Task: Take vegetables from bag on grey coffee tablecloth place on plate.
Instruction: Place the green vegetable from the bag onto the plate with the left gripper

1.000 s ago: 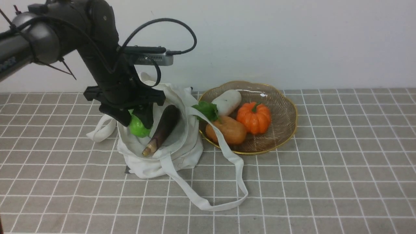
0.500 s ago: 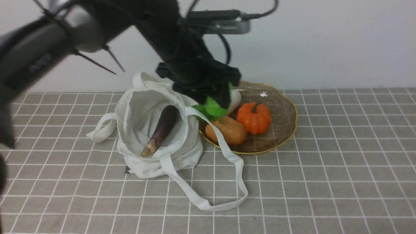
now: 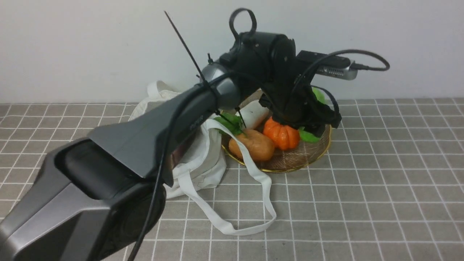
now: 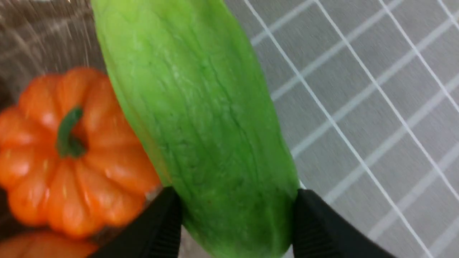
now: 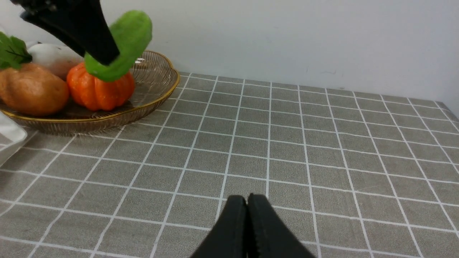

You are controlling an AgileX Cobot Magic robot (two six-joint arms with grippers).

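So the left gripper [image 4: 236, 218] is clamped on the green gourd [image 4: 200, 125], one black finger [image 4: 161, 222] on each side of it near one end. It's holding the gourd in the air over the plate [image 3: 319, 152], roughly above the plate's 3 o'clock half. The gourd sits tilted, its lower end just beside the orange pumpkin [image 3: 282, 135]; can't tell if they actually touch. On the plate the pumpkin is about dead centre, with a brown potato [image 3: 253, 145] at 8 o'clock, a white radish [image 3: 253, 113] at 10 o'clock and a green leaf [image 3: 229, 123] over the rim at 9. The bag [image 3: 206, 163] slumps on the grey checked tablecloth [image 3: 362, 188] at the plate's 9 o'clock, and one strap [image 3: 253, 221] drapes across the rim by the potato and loops down toward 6. The left arm [image 3: 163, 137] stretches over the bag and hides most of it. The right gripper [image 5: 247, 218] has its fingers pressed together on nothing, low over bare cloth, well apart from the plate.
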